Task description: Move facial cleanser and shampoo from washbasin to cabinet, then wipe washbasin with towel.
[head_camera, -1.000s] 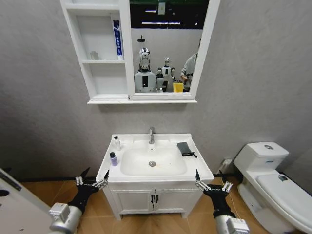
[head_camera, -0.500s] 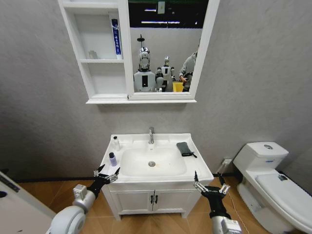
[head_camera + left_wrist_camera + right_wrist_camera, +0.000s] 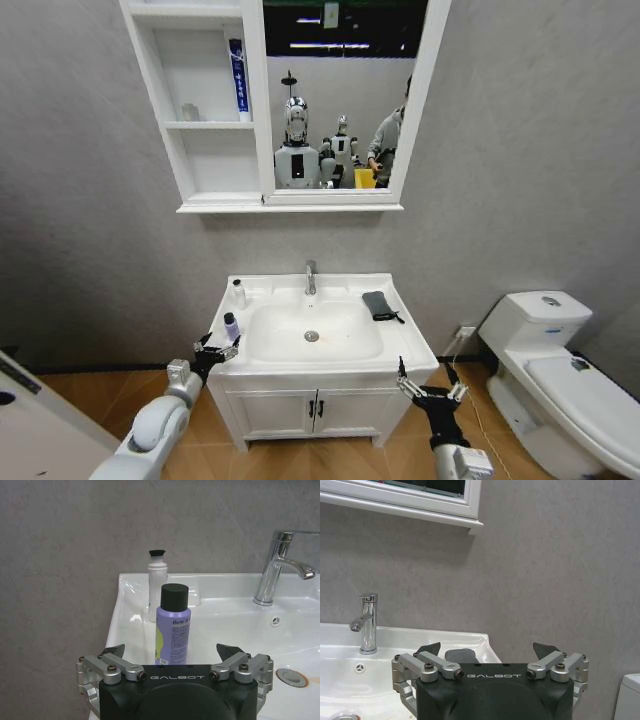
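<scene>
A grey wall stands behind a white washbasin (image 3: 400, 330) with an oval bowl and a chrome tap (image 3: 311, 277) at its back edge. Above it, on the wall, hangs the white cabinet (image 3: 258, 100) with three open shelves on the left and a tall mirror (image 3: 340, 95) on the right. A blue tube (image 3: 238, 78) stands upright on one of the shelves, against the divider next to the mirror. A white toilet (image 3: 560, 370) stands on the floor to the right of the basin.

On the left rim of the washbasin there are two bottles. The purple bottle (image 3: 172, 625) with a black cap stands near the front left corner, and the white bottle (image 3: 157, 586) with a dark cap stands behind it, closer to the wall. The dark towel (image 3: 379, 305) lies folded on the right rim, beside the bowl and to the right of the tap.

The left gripper (image 3: 216, 350) is at the front left corner of the basin, just in front of the purple bottle. Its fingers are spread apart and hold nothing; in the left wrist view the bottle stands between them but farther off, not touched. The right gripper (image 3: 428, 385) is lower, in front of the right front corner of the basin, also with fingers apart and empty.
</scene>
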Robot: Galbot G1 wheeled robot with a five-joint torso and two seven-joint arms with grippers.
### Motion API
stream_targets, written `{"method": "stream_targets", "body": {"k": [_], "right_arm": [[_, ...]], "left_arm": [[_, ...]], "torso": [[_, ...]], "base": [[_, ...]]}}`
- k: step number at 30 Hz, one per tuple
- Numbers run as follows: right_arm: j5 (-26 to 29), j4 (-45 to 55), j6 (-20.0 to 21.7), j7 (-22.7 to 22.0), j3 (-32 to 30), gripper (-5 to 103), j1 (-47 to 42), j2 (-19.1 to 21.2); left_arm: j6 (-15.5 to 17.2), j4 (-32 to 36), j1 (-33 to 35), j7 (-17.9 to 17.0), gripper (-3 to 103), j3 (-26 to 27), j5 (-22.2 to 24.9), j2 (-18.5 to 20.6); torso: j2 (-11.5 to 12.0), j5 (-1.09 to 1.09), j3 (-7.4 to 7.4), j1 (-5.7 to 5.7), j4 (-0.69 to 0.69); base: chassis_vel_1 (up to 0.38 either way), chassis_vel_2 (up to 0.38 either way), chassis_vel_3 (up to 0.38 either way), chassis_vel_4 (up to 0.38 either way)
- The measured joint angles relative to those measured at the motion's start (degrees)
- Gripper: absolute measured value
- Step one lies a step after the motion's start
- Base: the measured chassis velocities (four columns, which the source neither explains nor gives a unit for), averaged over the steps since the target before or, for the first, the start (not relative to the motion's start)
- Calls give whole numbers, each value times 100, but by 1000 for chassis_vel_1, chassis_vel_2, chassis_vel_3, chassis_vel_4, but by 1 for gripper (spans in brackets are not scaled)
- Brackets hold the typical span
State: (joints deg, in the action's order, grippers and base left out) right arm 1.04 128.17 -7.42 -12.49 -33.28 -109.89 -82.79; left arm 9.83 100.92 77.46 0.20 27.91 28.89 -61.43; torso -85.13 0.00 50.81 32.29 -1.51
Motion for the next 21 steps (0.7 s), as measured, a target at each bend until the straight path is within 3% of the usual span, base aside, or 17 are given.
{"method": "stream_targets", "body": {"k": [12, 14, 20, 21], "right_arm": [[85, -86, 32, 6, -35, 100, 13, 20], [93, -86, 33, 6, -43, 100, 16, 25], [138, -89, 41, 0, -100, 100, 11, 61], [138, -89, 41, 0, -100, 100, 11, 61]], "left_arm": [[-49, -643, -703, -60, 97, -315, 2, -166], [-52, -683, -755, -88, 101, -342, 0, -176], [-52, -1002, -1167, -288, 78, -514, -34, -266], [-52, -1002, -1167, -288, 78, -514, -34, -266]], "torso": [[0, 0, 0, -1, 0], [0, 0, 0, -1, 0], [0, 0, 0, -1, -1], [0, 0, 0, -1, -1]], "base": [[0, 0, 0, 0], [0, 0, 0, 0], [0, 0, 0, 0], [0, 0, 0, 0]]}}
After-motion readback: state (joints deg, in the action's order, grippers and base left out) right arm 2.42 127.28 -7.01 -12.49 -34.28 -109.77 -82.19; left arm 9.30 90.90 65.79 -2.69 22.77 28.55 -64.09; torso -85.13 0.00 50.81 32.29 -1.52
